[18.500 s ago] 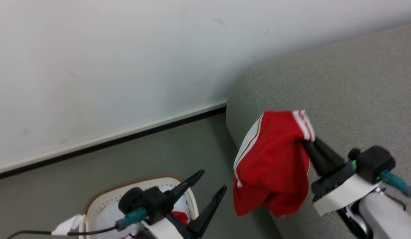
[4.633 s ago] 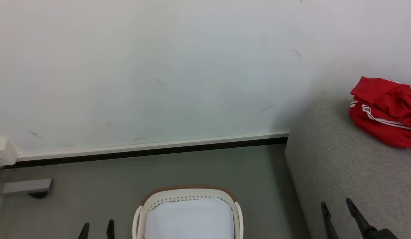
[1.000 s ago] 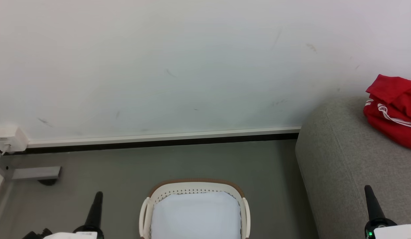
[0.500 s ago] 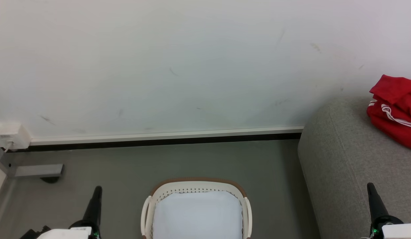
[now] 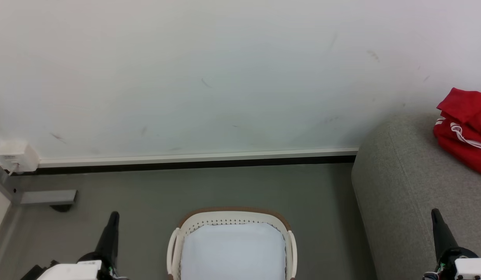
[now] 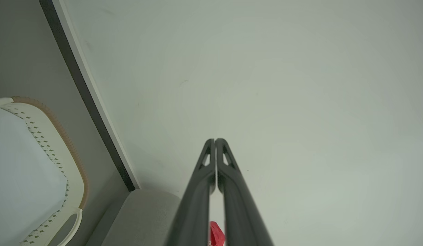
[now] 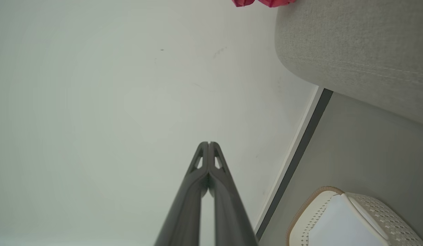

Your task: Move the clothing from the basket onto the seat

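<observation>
I find left gripper (image 6: 215, 140) and right gripper (image 7: 208, 143) pressed together, empty; clothing (image 5: 464, 136) lies far right on seat (image 5: 403, 186), nearer right gripper.

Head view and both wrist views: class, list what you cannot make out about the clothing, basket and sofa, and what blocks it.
Clothing: head view's right edge cuts it off; garment count unclear. In the left wrist view, the left end effector covers most of it.
Basket: head view's bottom edge cuts off its near part.
Sofa: head view's right edge cuts it off; its full extent is unknown.
</observation>
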Controlling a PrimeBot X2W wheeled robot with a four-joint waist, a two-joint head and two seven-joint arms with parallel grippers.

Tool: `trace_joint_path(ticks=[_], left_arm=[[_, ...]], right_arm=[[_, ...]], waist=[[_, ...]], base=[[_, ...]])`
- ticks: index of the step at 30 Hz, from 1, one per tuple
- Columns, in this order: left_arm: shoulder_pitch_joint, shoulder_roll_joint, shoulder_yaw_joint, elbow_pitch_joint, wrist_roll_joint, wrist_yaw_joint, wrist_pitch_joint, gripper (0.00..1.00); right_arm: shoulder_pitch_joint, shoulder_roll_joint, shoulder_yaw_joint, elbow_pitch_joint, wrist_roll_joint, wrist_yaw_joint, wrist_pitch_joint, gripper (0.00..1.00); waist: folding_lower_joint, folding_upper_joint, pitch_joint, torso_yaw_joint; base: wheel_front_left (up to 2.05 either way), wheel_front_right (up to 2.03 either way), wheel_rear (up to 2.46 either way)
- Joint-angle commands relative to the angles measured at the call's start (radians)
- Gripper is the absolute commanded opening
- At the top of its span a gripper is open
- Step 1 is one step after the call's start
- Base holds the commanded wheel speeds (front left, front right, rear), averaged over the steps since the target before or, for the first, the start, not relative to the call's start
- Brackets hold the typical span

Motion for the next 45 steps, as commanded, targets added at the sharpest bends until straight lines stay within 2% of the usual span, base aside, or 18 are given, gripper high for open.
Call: trace_joint_path(ticks=[1,10,45], left_arm=[[-0.010,0.008,0.003,-0.004,-0.028,-0.004,0.007,0.00],[-0.020,0.008,0.005,-0.006,-0.088,-0.004,0.022,0.00],[-0.019,0.008,0.005,-0.006,-0.084,-0.004,0.021,0.00]], right_arm=[[-0.009,-0.008,-0.005,-0.009,0.023,-0.002,0.008,0.00],[-0.017,-0.008,-0.012,-0.012,0.084,-0.002,0.023,0.00],[-0.016,-0.008,-0.012,-0.011,0.078,-0.002,0.023,0.00]], waist=[[-0.0001,0.0000,0.000,0.001],[-0.0001,0.0000,0.003,0.007],[-0.0001,0.0000,0.003,0.007]], base=[[0.00,0.00,0.00],[0.00,0.00,0.00],[0.00,0.00,0.00]])
